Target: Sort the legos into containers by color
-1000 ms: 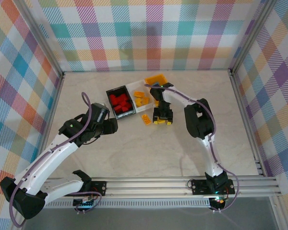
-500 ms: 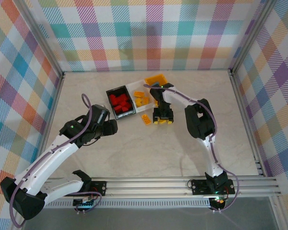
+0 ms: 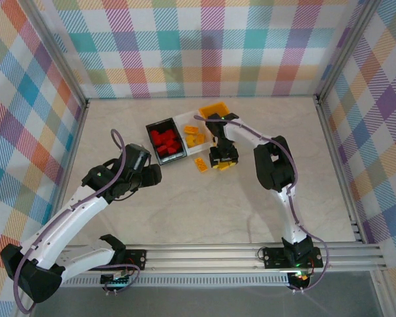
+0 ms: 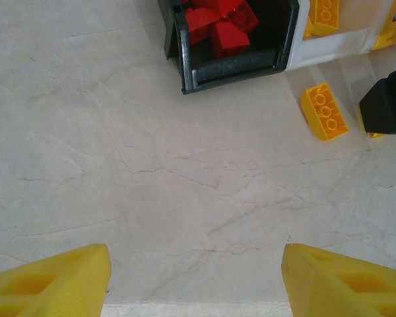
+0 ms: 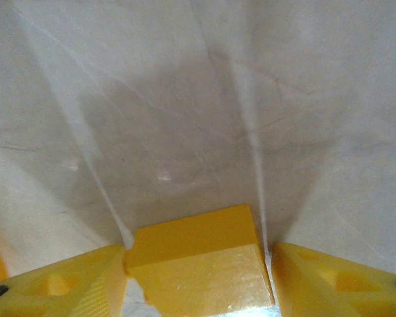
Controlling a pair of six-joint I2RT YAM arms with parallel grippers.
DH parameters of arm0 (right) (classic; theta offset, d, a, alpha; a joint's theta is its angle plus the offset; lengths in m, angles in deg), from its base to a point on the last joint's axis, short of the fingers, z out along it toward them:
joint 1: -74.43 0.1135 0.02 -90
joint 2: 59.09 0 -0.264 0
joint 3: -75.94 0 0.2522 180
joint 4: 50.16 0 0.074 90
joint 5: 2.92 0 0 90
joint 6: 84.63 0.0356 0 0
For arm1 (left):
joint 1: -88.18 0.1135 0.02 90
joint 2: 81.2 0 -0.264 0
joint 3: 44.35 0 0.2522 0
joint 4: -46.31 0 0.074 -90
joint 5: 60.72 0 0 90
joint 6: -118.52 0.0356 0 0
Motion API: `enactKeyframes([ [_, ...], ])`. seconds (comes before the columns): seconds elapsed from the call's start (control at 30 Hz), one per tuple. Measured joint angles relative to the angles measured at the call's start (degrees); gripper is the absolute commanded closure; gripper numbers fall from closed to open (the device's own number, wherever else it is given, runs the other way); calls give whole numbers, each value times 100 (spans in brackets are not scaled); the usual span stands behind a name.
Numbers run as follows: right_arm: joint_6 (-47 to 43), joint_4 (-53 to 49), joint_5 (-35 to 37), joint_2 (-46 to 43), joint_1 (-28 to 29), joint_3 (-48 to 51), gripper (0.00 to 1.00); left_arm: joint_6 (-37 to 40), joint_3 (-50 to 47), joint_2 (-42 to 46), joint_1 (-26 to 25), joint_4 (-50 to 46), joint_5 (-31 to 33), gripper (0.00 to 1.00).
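Yellow lego (image 5: 197, 254) between right hand's closing fingers near edge of white bin (image 4: 330, 47); left hand (image 4: 193, 261) apart over open tabletop (image 4: 185, 165).

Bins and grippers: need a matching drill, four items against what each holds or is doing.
1 black bin
2 white bin
3 left gripper
4 right gripper

A closing on a yellow brick
B red bricks inside
C open over bare table
D yellow bricks inside

Pairs: 1-B, 2-D, 3-C, 4-A
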Motion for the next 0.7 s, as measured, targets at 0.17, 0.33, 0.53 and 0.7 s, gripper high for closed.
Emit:
enactKeyframes([
  [0.17, -111, 168, 26, -151, -7, 225, 52, 0, 0, -120, 4, 20, -7, 30],
  [0.33, -173, 234, 55, -219, -7, 297, 59, 0, 0, -208, 31, 35, -44, 30],
  [0.53, -170, 208, 17, -262, -7, 267, 58, 0, 0, -212, 37, 61, -44, 30],
  [0.7, -17, 52, -330, -404, -7, -328, 57, 2, -42, -212, 39, 66, -76, 30],
])
